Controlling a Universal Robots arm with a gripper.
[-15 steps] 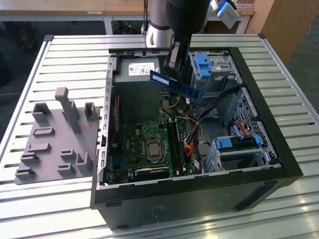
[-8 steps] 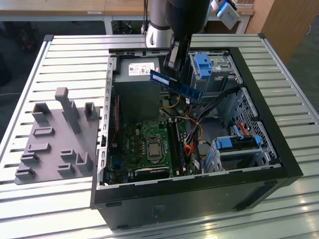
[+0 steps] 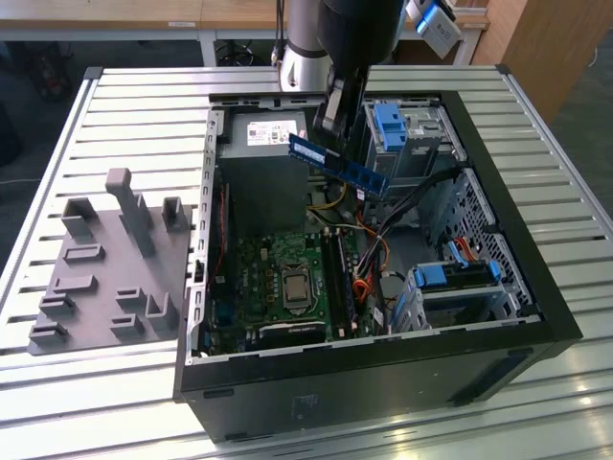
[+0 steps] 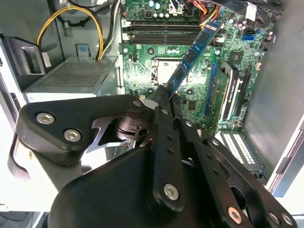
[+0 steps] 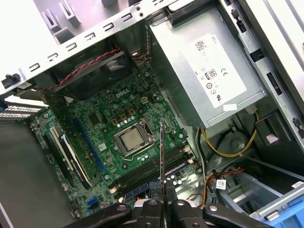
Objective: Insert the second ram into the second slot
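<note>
Gripper (image 4: 164, 99) clamped on second ram (image 4: 192, 52), tilted, clear above motherboard (image 4: 142, 61), above open case (image 3: 383, 383)

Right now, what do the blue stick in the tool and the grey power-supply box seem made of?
Long thin blue circuit-board stick: probably rigid laminate, matte blue coating, with dark chips and a pale label. Boxy grey power supply: likely bare sheet metal, dull silvery sheen, perforated side.
</note>
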